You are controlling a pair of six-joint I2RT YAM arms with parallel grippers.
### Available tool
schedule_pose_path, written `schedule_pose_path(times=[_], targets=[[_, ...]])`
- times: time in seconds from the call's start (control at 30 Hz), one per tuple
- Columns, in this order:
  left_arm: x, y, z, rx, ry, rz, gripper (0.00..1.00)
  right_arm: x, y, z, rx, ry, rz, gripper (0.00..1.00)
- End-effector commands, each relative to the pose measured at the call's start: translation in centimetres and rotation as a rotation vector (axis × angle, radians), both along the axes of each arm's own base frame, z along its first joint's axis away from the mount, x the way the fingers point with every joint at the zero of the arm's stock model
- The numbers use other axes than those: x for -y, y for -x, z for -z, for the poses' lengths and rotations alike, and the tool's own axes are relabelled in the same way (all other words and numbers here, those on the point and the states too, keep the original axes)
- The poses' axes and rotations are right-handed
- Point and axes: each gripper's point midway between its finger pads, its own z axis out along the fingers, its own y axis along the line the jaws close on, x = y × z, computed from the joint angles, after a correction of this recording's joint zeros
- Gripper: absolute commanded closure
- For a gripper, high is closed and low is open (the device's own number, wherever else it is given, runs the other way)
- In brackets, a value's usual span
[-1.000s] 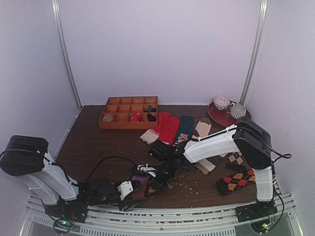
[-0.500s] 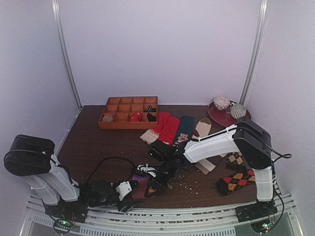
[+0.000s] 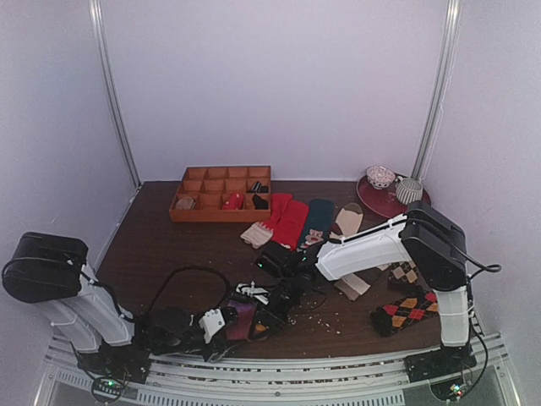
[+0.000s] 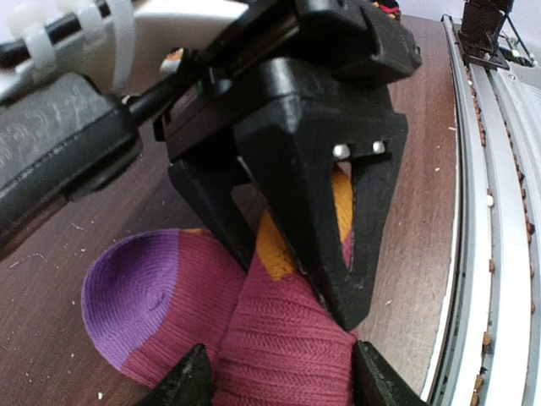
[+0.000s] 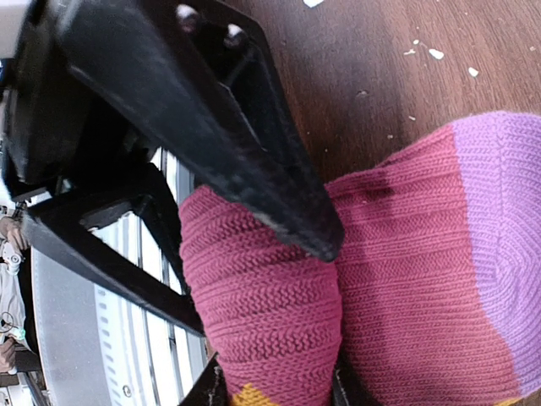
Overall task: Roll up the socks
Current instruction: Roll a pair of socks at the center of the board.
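Step in hand: rolling the magenta sock (image 4: 270, 334), mid-roll by my read.

- Sock lies bunched on the table (image 4: 423, 211), caught between both sets of jaws. Purple toe (image 4: 148, 292) sticks out to one side of the left jaws.
- Right gripper (image 5: 275, 391): jaws clamped on a thick magenta fold that fills the gap. Orange cuff (image 4: 342, 203) shows between its fingers in the left wrist view.
- Left gripper (image 4: 281, 382): tips stand apart, one on each side of the roll. The view cuts them off low, so I cannot tell whether they press the fabric.

Next move, as I judge it: left closes firmly on the roll, then right turns the fold over toward the cuff. Needs steady tension, or the bundle slackens.
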Motion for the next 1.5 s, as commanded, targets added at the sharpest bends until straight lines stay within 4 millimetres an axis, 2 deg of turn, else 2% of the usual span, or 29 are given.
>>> schedule_pose_path(times=[0.0, 0.17, 0.3, 0.43, 0.47, 0.57, 0.6, 0.73, 0.8, 0.87, 0.93, 1.0, 1.07, 1.17, 1.27, 1.33, 1.4, 1.47], targets=[[0.1, 0.1, 0.8, -0.031, 0.007, 0.003, 0.44, 6.8, 3.0, 7.3, -0.093, 0.348, 0.015, 0.71], [0.3, 0.2, 1.3, -0.048, 0.004, 0.008, 0.50, 6.9, 3.0, 7.3, -0.095, 0.348, 0.015, 0.71], [0.4, 0.1, 0.9, -0.045, 0.021, 0.010, 0.53, 6.9, 3.0, 7.4, -0.097, 0.349, 0.020, 0.71], [0.3, 0.0, 0.4, -0.040, 0.038, 0.004, 0.48, 6.9, 3.1, 7.5, -0.099, 0.350, 0.021, 0.71], [0.4, 0.0, 0.2, -0.037, 0.043, 0.009, 0.56, 7.0, 3.1, 7.4, -0.100, 0.351, 0.021, 0.71], [0.5, 0.1, -0.1, -0.031, 0.050, 0.017, 0.95, 7.0, 3.1, 7.5, -0.099, 0.351, 0.020, 0.71], [0.5, 0.1, -0.1, -0.031, 0.050, 0.017, 1.00, 7.0, 3.1, 7.5, -0.099, 0.353, 0.021, 0.71], [0.7, 0.2, 0.1, -0.040, 0.049, 0.026, 0.96, 7.0, 3.1, 7.7, -0.100, 0.353, 0.022, 0.71], [0.8, 0.4, 0.2, -0.049, 0.052, 0.039, 1.00, 7.0, 3.1, 7.7, -0.102, 0.353, 0.024, 0.71], [0.5, 0.4, 0.6, -0.079, 0.048, 0.025, 1.00, 6.7, 3.0, 7.4, -0.099, 0.340, 0.022, 0.70], [-0.1, 0.2, 1.6, -0.149, 0.033, -0.007, 1.00, 6.1, 2.5, 7.0, -0.076, 0.316, 0.028, 0.62], [-1.1, 0.1, 3.0, -0.248, 0.012, -0.050, 1.00, 5.3, 1.5, 6.1, -0.013, 0.272, 0.036, 0.47], [-2.2, 0.4, 4.6, -0.355, -0.019, -0.100, 1.00, 4.3, -0.4, 4.5, 0.081, 0.204, 0.063, 0.41], [-4.2, 1.4, 6.8, -0.520, -0.057, -0.179, 1.00, 2.6, -3.6, -0.2, 0.252, 0.009, 0.125, 0.39], [-6.0, 2.5, 8.8, -0.658, -0.099, -0.254, 1.00, 2.3, -5.9, -4.8, 0.460, -0.175, 0.186, 0.39], [-6.8, 3.4, 9.8, -0.749, -0.110, -0.289, 1.00, 2.6, -6.1, -8.0, 0.581, -0.327, 0.204, 0.36], [-7.3, 4.1, 10.4, -0.818, -0.117, -0.309, 1.00, 3.1, -5.3, -9.9, 0.712, -0.458, 0.186, 0.33], [-7.5, 4.6, 10.9, -0.860, -0.126, -0.320, 1.00, 3.4, -3.9, -9.2, 0.773, -0.476, 0.124, 0.32]])
